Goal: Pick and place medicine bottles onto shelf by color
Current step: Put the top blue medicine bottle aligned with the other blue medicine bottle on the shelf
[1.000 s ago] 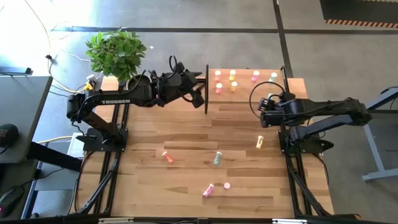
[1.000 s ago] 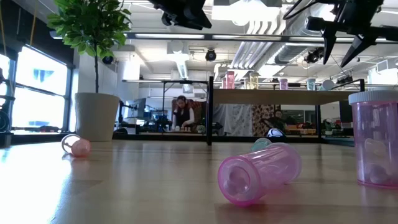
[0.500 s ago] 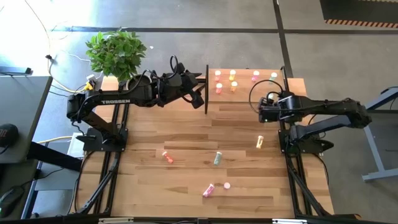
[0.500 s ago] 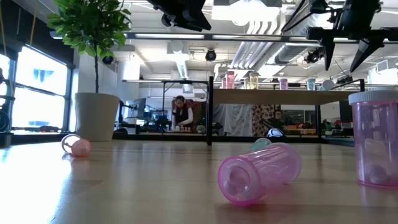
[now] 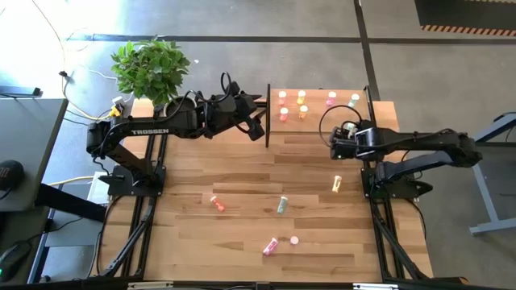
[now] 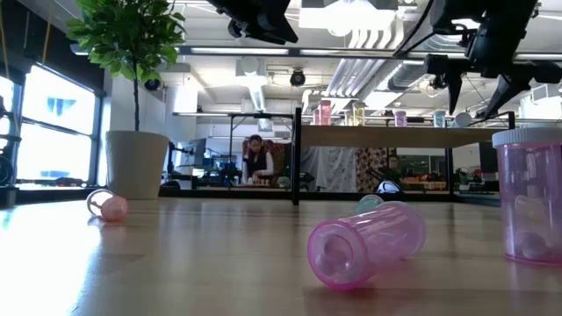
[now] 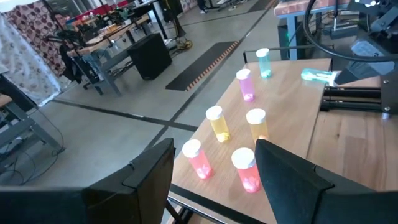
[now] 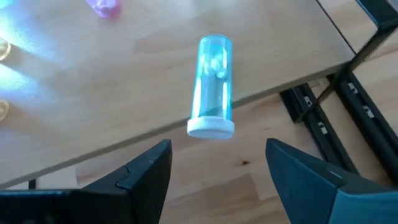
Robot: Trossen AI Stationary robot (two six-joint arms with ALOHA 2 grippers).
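Over on the left a potted plant (image 5: 151, 69) stands at the far corner of the desk (image 5: 242, 217). The left arm reaches from beside it toward the thin black panel (image 5: 268, 117), and the left claw (image 5: 256, 122) hangs just short of that panel, fingers (image 7: 152, 180) spread with nothing between them.

On the open desk, the nearer bottles lie scattered: an orange-red bottle (image 5: 216, 203) on its side, a pale green bottle (image 5: 282, 205) on its side further right, then a pink bottle (image 5: 270, 246) lying down close to the front edge with a second pink bottle (image 5: 294, 240) standing just beside it. A yellow bottle (image 5: 337, 184) lies near the right arm's base.

Past the black panel sits the shelf (image 5: 318, 129). On it stand two reddish-pink bottles (image 7: 193, 158) nearest the panel, two yellow-orange bottles (image 7: 217, 123) beside them, a pink-lilac bottle (image 7: 245, 84) further along and a teal bottle (image 7: 263, 62) upright toward the far right corner. Another teal bottle (image 8: 213, 84) lies on its side at the shelf's front edge, white cap toward the edge.

The right claw (image 5: 334, 145) hovers over the desk just off that edge, near the toppled teal bottle, its fingers (image 8: 146, 171) wide apart and empty.
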